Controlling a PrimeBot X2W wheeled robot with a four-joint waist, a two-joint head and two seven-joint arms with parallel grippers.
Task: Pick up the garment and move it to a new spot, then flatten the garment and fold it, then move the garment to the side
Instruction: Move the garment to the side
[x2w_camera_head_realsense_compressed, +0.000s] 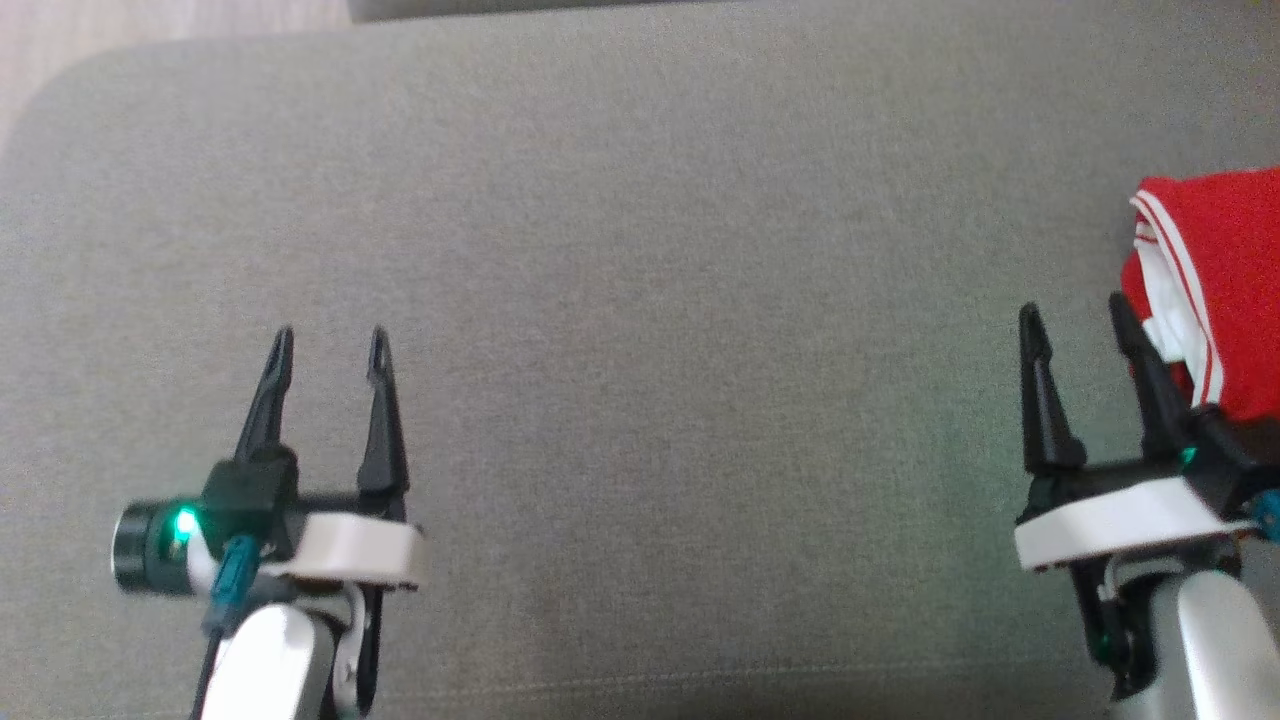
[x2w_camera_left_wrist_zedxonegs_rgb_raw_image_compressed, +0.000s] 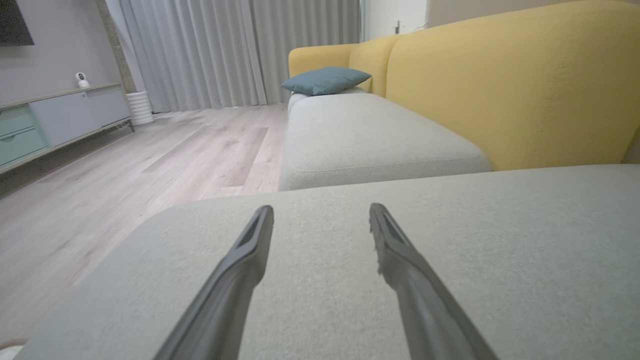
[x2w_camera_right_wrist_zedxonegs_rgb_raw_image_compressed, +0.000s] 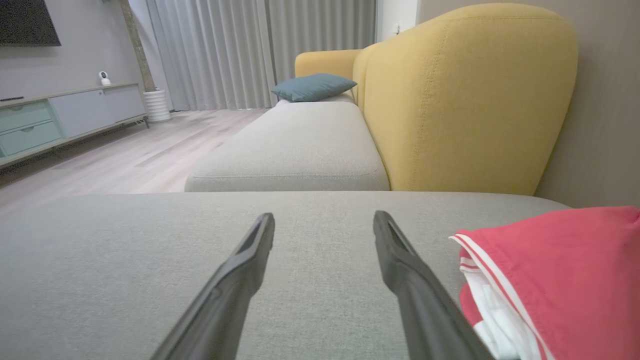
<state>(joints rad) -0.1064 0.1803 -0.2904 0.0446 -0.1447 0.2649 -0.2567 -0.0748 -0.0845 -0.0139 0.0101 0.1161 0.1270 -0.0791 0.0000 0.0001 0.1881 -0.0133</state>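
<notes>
While both grippers hang over the grey seat cushion (x2w_camera_head_realsense_compressed: 640, 250), neither one holds anything. Left gripper (x2w_camera_head_realsense_compressed: 330, 338) sits at lower left of the head view, jaws wide apart, pointing up the frame, bare cushion between them. Right gripper (x2w_camera_head_realsense_compressed: 1074, 308) sits at lower right, jaws equally wide, also empty.

Garment (x2w_camera_head_realsense_compressed: 1225, 280) lies at the right edge of the head view, about mid-height, partly cut off by the frame. It is red fabric with white stripe trim, a white inner layer shows at its left side, and it looks bunched or loosely folded. The right gripper's outer jaw overlaps the garment's lower left edge in the head view; contact cannot be told. In the right wrist view the garment is at lower right, resting on the cushion just beside the right-hand jaw, not between the jaws.

Left wrist view has a second grey cushion (x2w_camera_left_wrist_zedxonegs_rgb_raw_image_compressed: 370, 140) at centre, a yellow backrest (x2w_camera_left_wrist_zedxonegs_rgb_raw_image_compressed: 515, 85) at upper right, a teal pillow (x2w_camera_left_wrist_zedxonegs_rgb_raw_image_compressed: 325, 80) at top centre, grey curtains (x2w_camera_left_wrist_zedxonegs_rgb_raw_image_compressed: 200, 50) at upper left, wood floor (x2w_camera_left_wrist_zedxonegs_rgb_raw_image_compressed: 125, 175) at left and a low cabinet (x2w_camera_left_wrist_zedxonegs_rgb_raw_image_compressed: 50, 125) at the far left edge.
</notes>
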